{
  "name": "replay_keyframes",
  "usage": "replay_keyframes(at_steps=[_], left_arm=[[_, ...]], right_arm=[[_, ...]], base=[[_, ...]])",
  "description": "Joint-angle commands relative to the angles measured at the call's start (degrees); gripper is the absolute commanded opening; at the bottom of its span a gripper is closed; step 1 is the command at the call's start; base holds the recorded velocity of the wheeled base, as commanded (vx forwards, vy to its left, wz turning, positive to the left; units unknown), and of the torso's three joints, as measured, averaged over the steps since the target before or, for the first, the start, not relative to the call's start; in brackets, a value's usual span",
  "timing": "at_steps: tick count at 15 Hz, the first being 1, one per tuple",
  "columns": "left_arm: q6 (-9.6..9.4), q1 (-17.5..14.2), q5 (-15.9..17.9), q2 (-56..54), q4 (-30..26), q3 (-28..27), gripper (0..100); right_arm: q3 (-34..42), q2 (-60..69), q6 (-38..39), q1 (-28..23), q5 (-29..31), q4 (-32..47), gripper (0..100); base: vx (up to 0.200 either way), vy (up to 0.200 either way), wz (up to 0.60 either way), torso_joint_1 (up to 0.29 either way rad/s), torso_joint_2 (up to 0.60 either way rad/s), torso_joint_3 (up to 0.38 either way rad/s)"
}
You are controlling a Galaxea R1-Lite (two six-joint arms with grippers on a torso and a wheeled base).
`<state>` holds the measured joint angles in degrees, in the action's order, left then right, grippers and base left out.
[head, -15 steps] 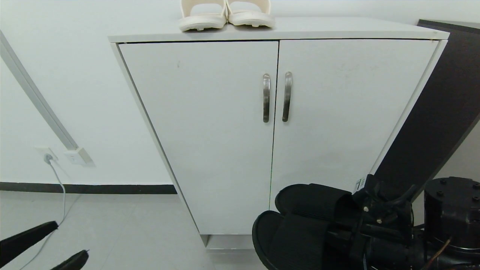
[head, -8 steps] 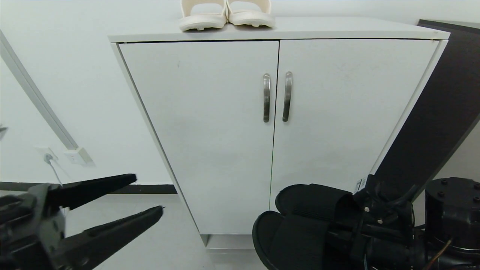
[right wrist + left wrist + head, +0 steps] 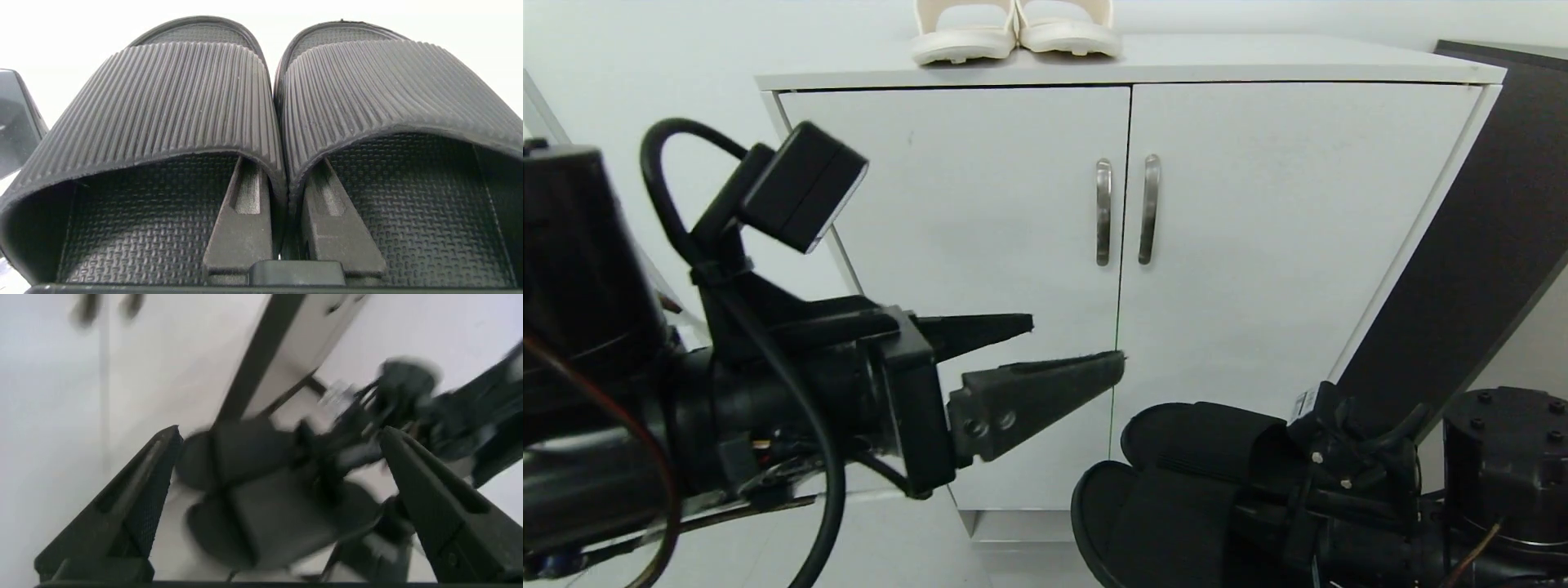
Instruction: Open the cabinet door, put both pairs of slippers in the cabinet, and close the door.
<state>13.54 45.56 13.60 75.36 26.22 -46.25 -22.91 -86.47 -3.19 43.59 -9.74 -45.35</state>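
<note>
A: Left gripper (image 3: 1076,339)?
B: Spread wide, in front of the shut cabinet (image 3: 980,204).
A: Right gripper (image 3: 282,175)?
B: Pinching the black slippers (image 3: 1176,490), seemingly by their inner walls. White slippers (image 3: 1013,33) sit on top.

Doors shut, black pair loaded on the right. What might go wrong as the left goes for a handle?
1. The two door handles sit side by side; the open left gripper may catch both.
2. The black slippers hang low before the right door; that door may swing into them.
3. The right gripper pinches only the slippers' touching inner sides, so one may slip out.
</note>
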Motion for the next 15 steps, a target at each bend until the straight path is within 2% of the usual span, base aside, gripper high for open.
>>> replay_keyframes(at_steps=[1, 3, 4, 6, 7, 8, 9, 10, 12, 14, 15], left_arm=[[0.43, 0.76, 0.28, 6.20, 0.41, -5.34, 100], [0.43, 0.76, 0.28, 9.72, 0.50, -9.03, 100], [0.43, 0.76, 0.19, 13.58, 0.41, -13.16, 100], [0.52, 0.76, 0.55, 17.10, 0.76, -17.73, 100], [1.31, 0.76, 1.95, 17.89, 0.76, -19.67, 100], [4.47, 0.76, 3.71, 17.80, 0.76, -21.07, 100], [9.13, 0.76, 6.43, 17.63, 0.58, -22.57, 100], [9.66, 0.67, 7.05, 18.33, 0.23, -23.80, 100], [9.57, -0.47, 6.96, 20.97, 0.32, -25.56, 100], [9.31, -0.29, 6.08, 21.67, 0.32, -25.64, 100], [8.60, -0.03, 4.50, 22.20, 0.32, -25.82, 100]], right_arm=[[-0.03, -0.72, -0.06, 0.00, -0.02, 0.00, 0], [0.05, -0.46, 0.03, 0.00, 0.07, 0.00, 0], [0.23, -0.46, 0.03, -0.09, 0.07, 0.00, 0], [0.23, -0.63, 0.12, -0.26, 0.07, 0.00, 0], [0.23, -0.72, 0.12, -0.44, 0.07, 0.00, 0], [0.05, -0.63, 0.12, -0.44, 0.16, 0.00, 0], [0.05, -0.63, 0.12, -0.53, 0.16, 0.00, 0], [0.14, -0.72, 0.12, -0.53, 0.16, 0.00, 0], [0.14, -0.72, 0.12, -0.53, 0.07, 0.00, 0], [0.14, -0.72, 0.12, -0.44, 0.07, 0.00, 0], [0.14, -0.72, 0.03, -0.53, 0.07, 0.00, 0]], base=[[0.000, 0.000, 0.00, 0.000, 0.00, 0.000], [0.000, 0.000, 0.00, 0.000, 0.00, 0.000], [0.000, 0.000, 0.00, 0.000, 0.00, 0.000], [0.000, 0.000, 0.00, 0.000, 0.00, 0.000], [0.000, 0.000, 0.00, 0.000, 0.00, 0.000], [0.000, 0.000, 0.00, 0.000, 0.00, 0.000], [0.000, 0.000, 0.00, 0.000, 0.00, 0.000], [0.000, 0.000, 0.00, 0.000, 0.00, 0.000], [0.000, 0.000, 0.00, 0.000, 0.00, 0.000], [0.000, 0.000, 0.00, 0.000, 0.00, 0.000], [0.000, 0.000, 0.00, 0.000, 0.00, 0.000]])
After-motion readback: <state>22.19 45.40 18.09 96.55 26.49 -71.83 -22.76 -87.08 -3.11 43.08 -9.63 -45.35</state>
